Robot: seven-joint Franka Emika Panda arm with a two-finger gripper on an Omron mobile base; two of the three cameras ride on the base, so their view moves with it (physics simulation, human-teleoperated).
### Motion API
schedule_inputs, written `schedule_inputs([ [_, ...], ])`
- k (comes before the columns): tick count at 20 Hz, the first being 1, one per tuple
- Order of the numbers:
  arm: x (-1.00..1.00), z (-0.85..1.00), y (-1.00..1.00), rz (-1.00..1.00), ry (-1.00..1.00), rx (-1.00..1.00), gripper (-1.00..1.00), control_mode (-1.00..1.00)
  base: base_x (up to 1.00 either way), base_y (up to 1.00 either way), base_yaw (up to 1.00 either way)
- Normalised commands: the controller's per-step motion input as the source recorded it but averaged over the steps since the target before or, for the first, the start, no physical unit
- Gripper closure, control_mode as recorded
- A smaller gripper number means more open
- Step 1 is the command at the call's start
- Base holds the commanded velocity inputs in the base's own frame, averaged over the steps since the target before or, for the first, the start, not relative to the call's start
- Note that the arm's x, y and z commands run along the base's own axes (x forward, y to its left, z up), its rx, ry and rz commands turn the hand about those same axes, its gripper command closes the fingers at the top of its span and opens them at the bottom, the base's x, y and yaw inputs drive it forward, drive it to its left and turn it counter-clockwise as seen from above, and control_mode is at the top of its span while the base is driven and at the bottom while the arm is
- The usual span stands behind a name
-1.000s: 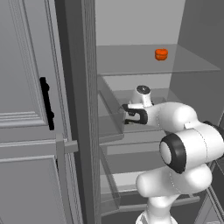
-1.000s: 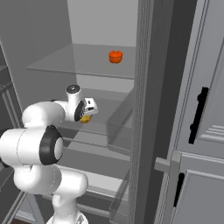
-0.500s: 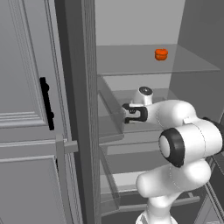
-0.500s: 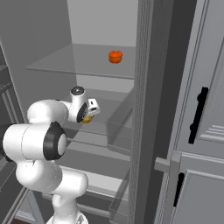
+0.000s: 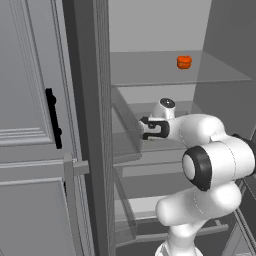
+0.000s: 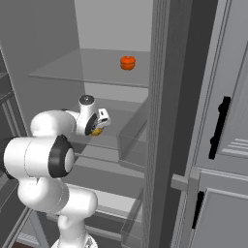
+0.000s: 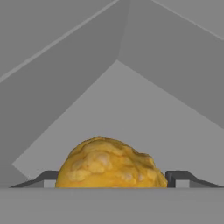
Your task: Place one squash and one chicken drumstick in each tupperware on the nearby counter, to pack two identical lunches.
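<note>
The robot arm is reaching into an open fridge. Its hand [image 5: 148, 128] is sitting low over a middle shelf [image 5: 165, 145], because the food it wants is lying there.

In the hand view, a lumpy golden-brown piece of food [image 7: 109, 164] is sitting right between the two dark fingertips [image 7: 177, 178], one on each side. It looks like the chicken drumstick, though only its top bump is showing. In the right base view a bit of the same yellow food [image 6: 96, 131] is peeking out just under the hand [image 6: 97, 125].

The fingers are standing wide apart on both sides of the food. I cannot tell if they are pressing on it yet or are just beside it. I think the hand is getting ready to squeeze, since the food is lined up in the middle of the gap.

The hand is pointing down and inward so that the fingers can go around the fat part of the food.

On the shelf above, an orange thing [image 5: 184, 62] is sitting by itself, well apart from the hand. It could be a squash, but it is too small to be sure.

The fridge door [image 5: 35, 150] is standing open on the side so the arm can get in.

The task is just starting, I think. This food has to be lifted out and carried to a tupperware on the counter.
</note>
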Motion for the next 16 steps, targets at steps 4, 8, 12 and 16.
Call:
schedule_inputs([
  [4, -0.34, 0.01, 0.00, 0.00, -0.04, 0.00, 1.00, -1.00, 0.00, 0.00, 0.00],
  [8, -0.99, 0.25, 0.00, -0.06, -0.14, 0.00, 1.00, -1.00, 0.00, 0.00, 0.00],
  [12, -1.00, 0.40, 0.00, -0.12, -0.13, 0.00, 1.00, -1.00, 0.00, 0.00, 0.00],
  [16, -1.00, 0.78, 0.00, -0.23, -0.04, 0.00, 1.00, -1.00, 0.00, 0.00, 0.00],
])
